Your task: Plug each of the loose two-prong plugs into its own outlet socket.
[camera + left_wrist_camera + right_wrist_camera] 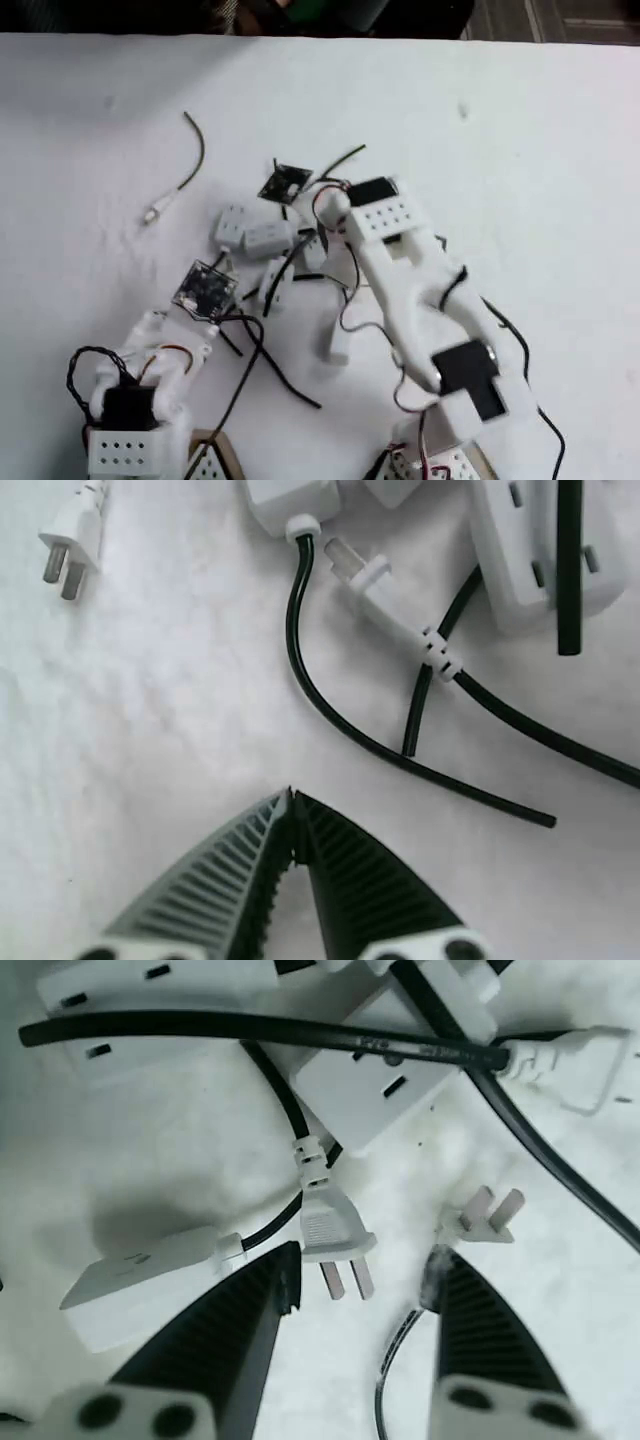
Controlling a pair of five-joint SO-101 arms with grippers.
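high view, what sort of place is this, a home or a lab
Likely a robotics test bench: a white-covered table, two white arms at its edge, and scattered outlet blocks and loose plugs.

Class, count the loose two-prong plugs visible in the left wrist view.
2. A lone plug lies on the bare table; the other plug lies by a white outlet block. More may be hidden.

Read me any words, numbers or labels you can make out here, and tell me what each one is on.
On the black cable: faint pale print along its sheath, too small to read.
On the plug: a small raised mark on its body, too blurred to read.
Nothing else shows any writing, and no text here can be quoted.
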